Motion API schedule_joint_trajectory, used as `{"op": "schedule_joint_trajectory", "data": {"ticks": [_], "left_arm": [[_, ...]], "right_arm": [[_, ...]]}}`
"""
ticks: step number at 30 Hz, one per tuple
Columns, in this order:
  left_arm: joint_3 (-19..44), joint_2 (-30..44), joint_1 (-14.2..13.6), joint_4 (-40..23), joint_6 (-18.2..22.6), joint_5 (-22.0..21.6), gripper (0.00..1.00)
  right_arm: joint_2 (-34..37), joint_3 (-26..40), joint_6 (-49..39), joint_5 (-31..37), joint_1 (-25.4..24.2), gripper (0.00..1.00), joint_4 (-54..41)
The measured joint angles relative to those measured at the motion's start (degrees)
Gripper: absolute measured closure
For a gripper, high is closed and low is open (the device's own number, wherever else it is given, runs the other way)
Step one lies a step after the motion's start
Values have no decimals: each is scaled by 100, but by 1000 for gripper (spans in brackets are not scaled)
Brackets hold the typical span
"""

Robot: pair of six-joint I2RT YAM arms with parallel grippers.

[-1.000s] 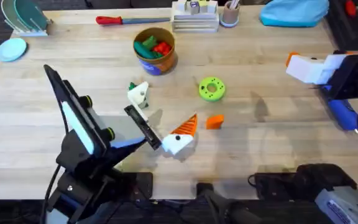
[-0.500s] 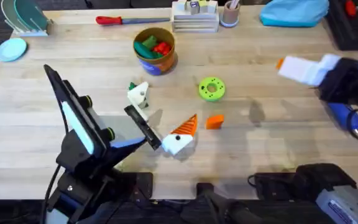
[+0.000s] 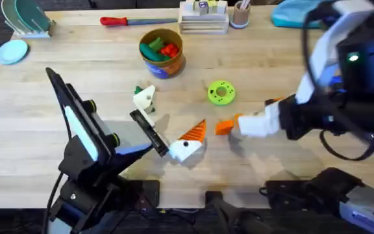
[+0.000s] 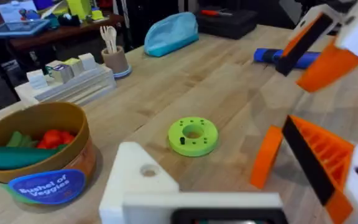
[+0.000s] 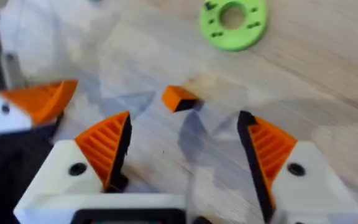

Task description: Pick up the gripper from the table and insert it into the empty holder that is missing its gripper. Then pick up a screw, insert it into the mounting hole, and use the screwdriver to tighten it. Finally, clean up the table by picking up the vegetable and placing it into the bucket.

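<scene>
**Right arm over the loose orange finger, jaws apart**

We see the right gripper (image 3: 239,125) reaching in over the table (image 3: 291,156) from the right side, its white fingers with orange ribbed pads (image 5: 107,146) spread wide and holding nothing. In the right wrist view the small orange gripper (image 5: 179,98) lies on the wood ahead of the gap between the two fingers, touching neither. From overhead, that same orange piece (image 3: 223,127) sits just beside the right gripper's tip, below the green disc (image 3: 221,92) and to the right of the white block with the orange tip (image 3: 188,142).

The left gripper (image 3: 164,148) rests low near the middle of the table, with that orange-tipped block as one of its fingers. We cannot tell how its jaws stand.

The holder (image 3: 145,98), plain white, is the left gripper's other finger. In the left wrist view the holder (image 4: 143,177) shows close up with a round hole in its top face. The bucket stands near the far edge, and toy pieces lie inside it: a dark green vegetable (image 3: 150,47) beside a red one.

The screwdriver (image 4: 284,58) lies on the wood at the far right, seen in the left wrist view beyond the right gripper. A red-handled tool (image 3: 119,21) lies along the far edge.
</scene>
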Motion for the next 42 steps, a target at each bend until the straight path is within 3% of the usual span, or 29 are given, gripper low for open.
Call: {"op": "schedule_joint_trajectory", "data": {"ticks": [7, 15, 21, 28, 33, 42], "left_arm": [[0, 0, 0, 1, 0, 0, 8], [0, -1, 0, 0, 0, 0, 8], [0, 0, 0, 2, 0, 0, 8], [0, -1, 0, 0, 0, 0, 8], [0, -1, 0, 0, 0, 0, 7], [0, 1, 0, 2, 0, 0, 8]], "right_arm": [[255, 0, -1569, -254, 643, 7, -2], [1251, 7, -3053, -270, 717, 7, 199], [1994, 7, -3477, -268, 717, 13, 720], [2488, 7, -3710, -268, 717, 158, 800], [2538, 7, -3778, -267, 717, 346, 815], [2538, 11, -3820, -263, 717, 952, 838]]}}
